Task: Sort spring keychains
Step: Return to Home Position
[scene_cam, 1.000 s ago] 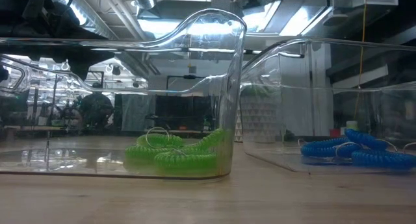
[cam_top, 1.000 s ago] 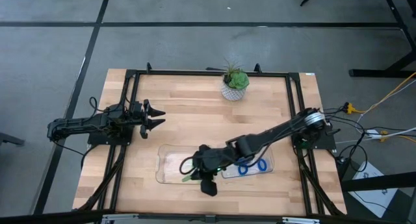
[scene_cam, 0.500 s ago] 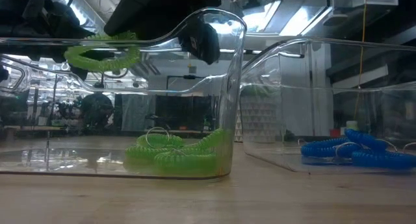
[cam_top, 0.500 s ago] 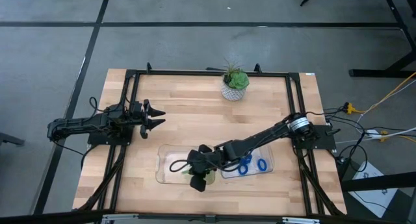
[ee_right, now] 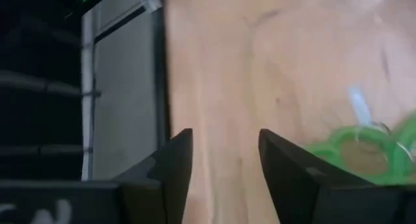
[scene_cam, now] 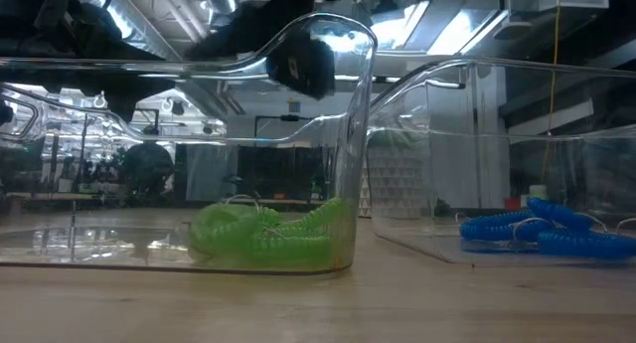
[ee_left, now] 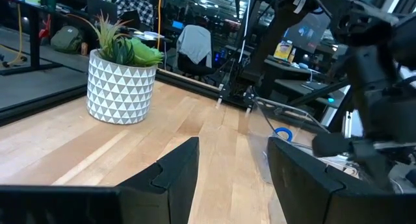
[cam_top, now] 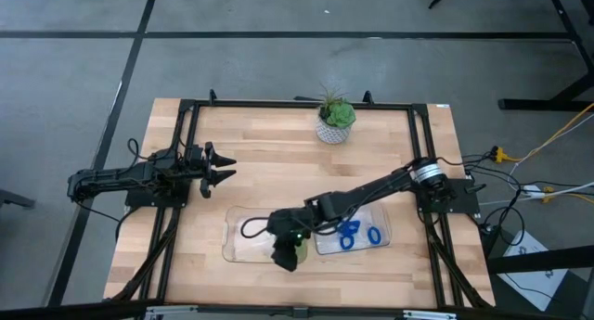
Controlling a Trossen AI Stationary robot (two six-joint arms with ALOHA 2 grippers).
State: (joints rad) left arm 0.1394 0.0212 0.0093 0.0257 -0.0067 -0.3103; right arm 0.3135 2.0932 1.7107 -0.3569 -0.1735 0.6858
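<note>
Surface: light wooden table [cam_top: 260, 134] inside a black frame [cam_top: 278, 104], on a grey floor [cam_top: 278, 60] crossed by dark lines. A potted plant [cam_top: 335, 119] stands at the table's far edge. The low view looks through the trays into a room with ceiling lights and ducts. Two clear trays sit side by side near the front edge, the left clear tray [scene_cam: 358, 134] and the right clear tray [scene_cam: 447, 134]. The green spring keychains [scene_cam: 263, 239] lie heaped on the left tray's floor against the wall nearest the other tray. The blue spring keychains [scene_cam: 542, 234] lie in the right tray. The right gripper [cam_top: 286, 249] hangs over the left tray at its end nearest the right tray. Its fingers [ee_right: 172, 169] are spread with nothing between them; a green coil shows beyond them, not touching. The left gripper [cam_top: 225, 166] waits at the table's left side, fingers [ee_left: 179, 175] parted and empty.
</note>
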